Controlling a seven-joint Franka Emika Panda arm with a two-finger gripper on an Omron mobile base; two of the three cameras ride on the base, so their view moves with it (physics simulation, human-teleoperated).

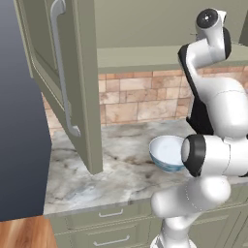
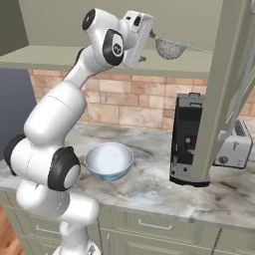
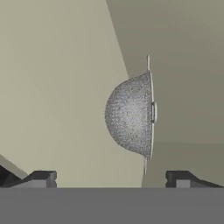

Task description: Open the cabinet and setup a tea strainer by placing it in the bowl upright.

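Fingertips stand apart, gripper empty, facing the tea strainer inside the open cabinet. Reaching step; next, probably advance, close on its rim, then carry to the bowl.

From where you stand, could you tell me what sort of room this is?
It looks like a kitchen: a marble counter with a brick backsplash, a toaster beside a coffee machine, and an open wall cabinet above a bowl.
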